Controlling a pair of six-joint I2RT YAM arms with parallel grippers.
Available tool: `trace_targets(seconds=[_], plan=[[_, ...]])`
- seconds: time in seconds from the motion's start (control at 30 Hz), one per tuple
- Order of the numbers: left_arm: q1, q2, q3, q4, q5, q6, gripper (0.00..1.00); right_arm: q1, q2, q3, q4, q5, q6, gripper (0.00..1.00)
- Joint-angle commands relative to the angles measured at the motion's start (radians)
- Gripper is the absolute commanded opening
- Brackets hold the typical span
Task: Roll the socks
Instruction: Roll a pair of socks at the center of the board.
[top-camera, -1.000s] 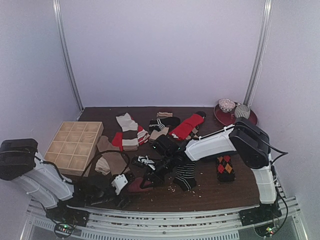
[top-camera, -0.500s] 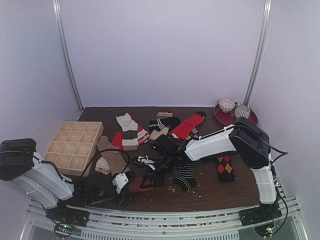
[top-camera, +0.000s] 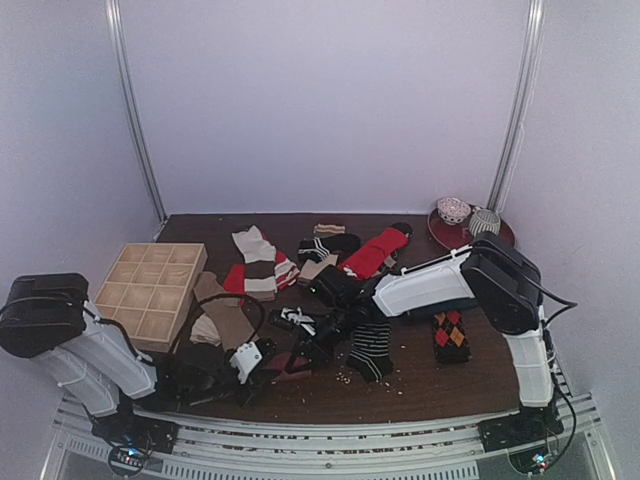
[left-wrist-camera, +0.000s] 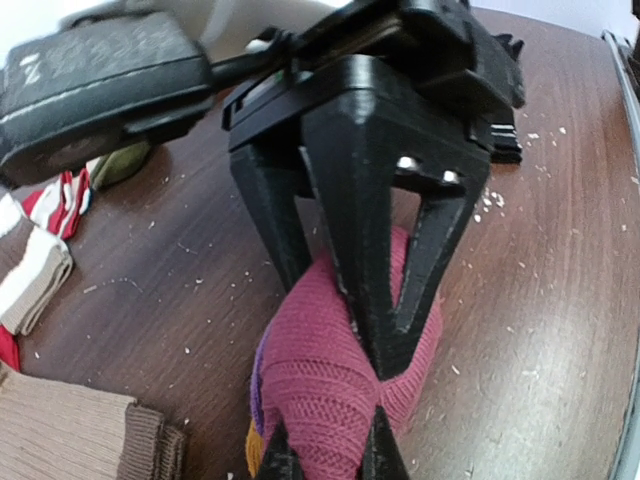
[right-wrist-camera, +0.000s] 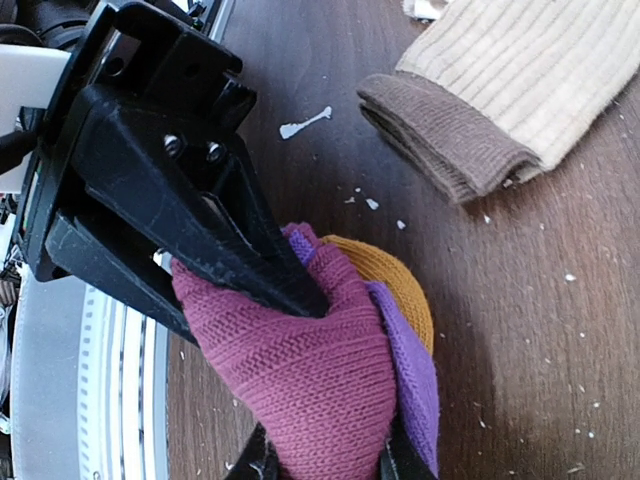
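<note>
Pale lavender walls (top-camera: 320, 100) are enclosing a dark wooden table (top-camera: 440, 375) that is carrying scattered white flecks. A wooden grid box (top-camera: 150, 290) is sitting at its left edge, and a red plate (top-camera: 445, 235) is sitting in the far right corner. Loose socks (top-camera: 262, 262) are lying across the middle. Near the front edge a magenta sock (left-wrist-camera: 310, 400) is lying bunched on the wood. The left gripper (left-wrist-camera: 330, 448) and the right gripper (right-wrist-camera: 330, 455) are both pinching it, their fingers pressing into the fabric.

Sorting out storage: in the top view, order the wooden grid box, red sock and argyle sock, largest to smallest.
Largest: wooden grid box.
Then: red sock, longer.
Smallest: argyle sock, though close to the red one.
</note>
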Motion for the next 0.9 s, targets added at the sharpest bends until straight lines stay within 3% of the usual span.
trace_targets(seconds=[0.0, 0.2, 0.4, 0.6, 0.7, 0.87], plan=[[0.019, 0.03, 0.069, -0.17, -0.002, -0.093, 0.0, -0.009, 0.132, -0.1, -0.312, 0.279, -0.013, 0.16], [0.022, 0.074, 0.081, -0.31, 0.057, -0.263, 0.0, -0.007, -0.001, -0.192, -0.085, 0.336, 0.031, 0.31], [0.022, 0.111, 0.053, -0.325, 0.107, -0.35, 0.0, -0.004, -0.231, -0.422, 0.348, 0.482, 0.017, 0.45], [0.023, 0.143, 0.049, -0.334, 0.133, -0.372, 0.0, 0.004, -0.432, -0.677, 0.816, 0.514, -0.142, 0.61], [0.025, 0.152, 0.049, -0.335, 0.137, -0.38, 0.0, 0.029, -0.458, -0.725, 0.892, 0.486, -0.258, 0.63], [0.028, 0.172, 0.051, -0.333, 0.153, -0.383, 0.0, 0.082, -0.429, -0.659, 0.803, 0.499, -0.421, 0.67]])
